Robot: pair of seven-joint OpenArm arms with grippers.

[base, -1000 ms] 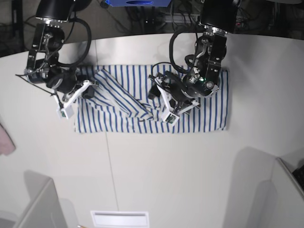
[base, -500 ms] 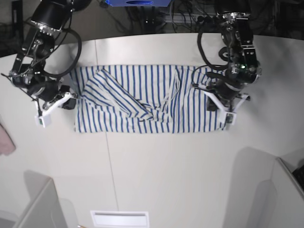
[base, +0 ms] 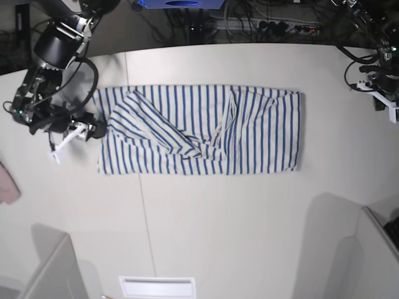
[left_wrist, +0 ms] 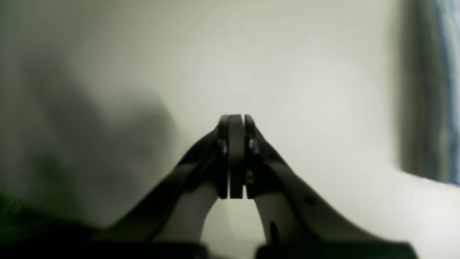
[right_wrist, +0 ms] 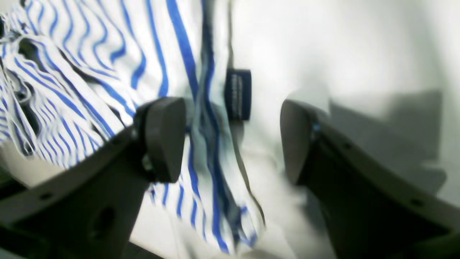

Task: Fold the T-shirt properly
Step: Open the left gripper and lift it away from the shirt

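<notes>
Looking through the left wrist view first, the left gripper [left_wrist: 236,158] has its fingers pressed flat together with nothing between them, and bare pale desk [left_wrist: 287,72] spreads ahead and to both sides. A blurred strip of the T-shirt [left_wrist: 444,90] shows only at the far right edge of this view, well apart from the fingertips.

From the right wrist view, the right gripper [right_wrist: 233,140] stands spread wide, one dark pad [right_wrist: 165,138] over striped cloth and the other over plain desk. The T-shirt [right_wrist: 107,64] fills the left half, bunched and wavy there, and its hemmed edge with a small dark tag [right_wrist: 238,93] runs between the pads. Whether the pads touch the cloth I cannot tell. To the right of the edge the desk [right_wrist: 341,46] is bare.

Seen from the base view, the T-shirt [base: 206,129] lies as a long striped band across the middle of the desk [base: 237,230], with a diagonal flap and creases near its centre. Its lower and right edges run fairly straight. Wide bare desk lies in front of it. The right gripper [base: 81,132] sits just beside the shirt's left end; the left gripper [base: 388,103] is off by the right frame edge, well apart from the cloth. A pink cloth [base: 7,184] peeks in at the left edge.
</notes>
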